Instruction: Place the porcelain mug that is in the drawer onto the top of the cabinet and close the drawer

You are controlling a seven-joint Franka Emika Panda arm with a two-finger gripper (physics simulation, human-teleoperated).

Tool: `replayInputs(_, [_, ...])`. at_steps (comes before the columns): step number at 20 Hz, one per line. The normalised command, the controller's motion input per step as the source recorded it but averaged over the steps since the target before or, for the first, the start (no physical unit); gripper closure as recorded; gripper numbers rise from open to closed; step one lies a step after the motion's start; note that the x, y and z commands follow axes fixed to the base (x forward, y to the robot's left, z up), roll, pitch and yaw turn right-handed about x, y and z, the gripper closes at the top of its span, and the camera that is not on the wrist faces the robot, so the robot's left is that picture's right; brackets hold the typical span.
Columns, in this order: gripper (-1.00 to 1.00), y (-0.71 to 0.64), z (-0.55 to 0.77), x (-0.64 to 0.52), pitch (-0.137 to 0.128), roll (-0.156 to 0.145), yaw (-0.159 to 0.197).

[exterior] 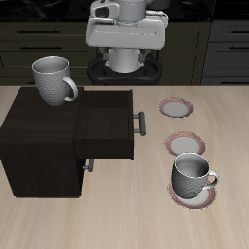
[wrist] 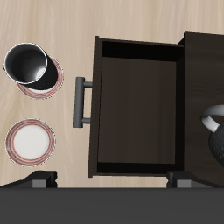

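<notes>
The porcelain mug (exterior: 53, 80) stands upright on the flat top of the dark cabinet (exterior: 34, 146), near its back corner; the wrist view catches only its edge and handle (wrist: 214, 131). The drawer (exterior: 107, 126) is pulled out, and its inside (wrist: 140, 109) is empty. Its grey bar handle (exterior: 141, 124) (wrist: 81, 101) faces the saucers. My gripper (exterior: 126, 58) (wrist: 114, 179) hangs high above the drawer, behind it, open and holding nothing. Only its two dark fingertips (wrist: 39, 180) show in the wrist view, set wide apart.
A grey mug (exterior: 192, 175) (wrist: 28, 63) sits on a reddish-rimmed saucer near the table's front edge. Two empty saucers (exterior: 185, 144) (exterior: 177, 107) lie farther back, beside the drawer's front; one of them (wrist: 31, 140) shows in the wrist view.
</notes>
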Motion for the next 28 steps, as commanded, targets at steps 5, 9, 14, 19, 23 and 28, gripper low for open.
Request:
replayInputs(5, [-1.00,0.44,-0.09,0.09,0.009,0.049,-0.001])
replayInputs(9, [-1.00,0.43,-0.17,0.07,0.017,0.054,0.002])
replayInputs(14, [-1.00,0.45,-0.32,0.16,0.028,0.049,0.021])
replayInputs(19, [-1.00,0.27,-0.26,0.13,0.024,0.030,0.008])
replayInputs(23, [-1.00,0.25,-0.28,0.17,0.045,0.025,0.002])
replayInputs(28, [-1.00,0.25,-0.38,0.12,0.047,0.023,0.018])
